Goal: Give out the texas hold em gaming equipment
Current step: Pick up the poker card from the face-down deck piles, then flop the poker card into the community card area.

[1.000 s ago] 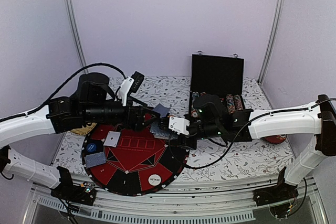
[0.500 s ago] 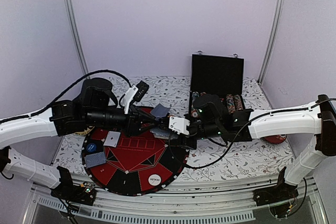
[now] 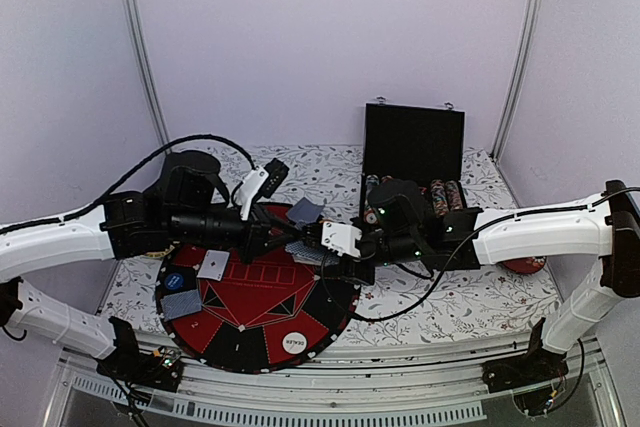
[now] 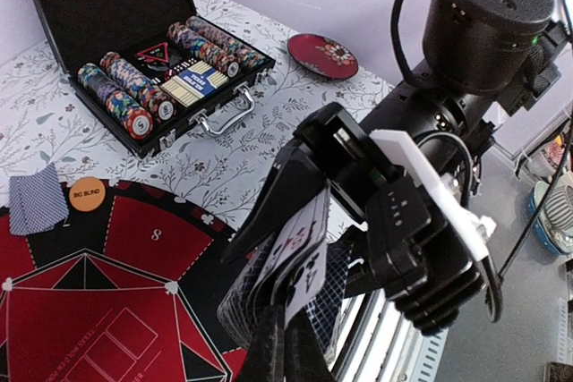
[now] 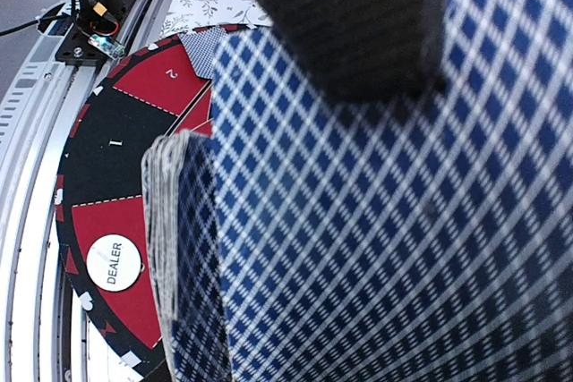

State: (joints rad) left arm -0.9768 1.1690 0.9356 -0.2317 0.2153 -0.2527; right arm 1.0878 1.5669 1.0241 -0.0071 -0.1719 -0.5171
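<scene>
**Left hand** (image 4: 286, 353): pinching shut on the lower edge of one white-faced card (image 4: 303, 257), bottom centre of the left wrist view.

**Right hand** (image 3: 322, 247): gripping the deck (image 5: 376, 239), whose blue-checked backs are filling its own wrist view. The pinched card is standing against this deck, at the centre of the overhead view.

**Mat** (image 3: 250, 319): round, red and black, lying below the two hands on the flowered tabletop (image 3: 450, 302). It is carrying:
- a white "DEALER" disc (image 3: 294, 343) at its lower edge
- a blue disc (image 3: 174, 276) at its left edge
- an orange disc (image 4: 88, 192) beside a face-down card (image 4: 38, 199), at the left of the left wrist view
- a face-up card (image 3: 213, 265) and another face-down card (image 3: 181, 304), left side

**Chip case** (image 3: 413, 147): standing open at the upper right of the mat, holding rows of chips.

**Red dish** (image 4: 322, 55): lying just beyond the case.
</scene>
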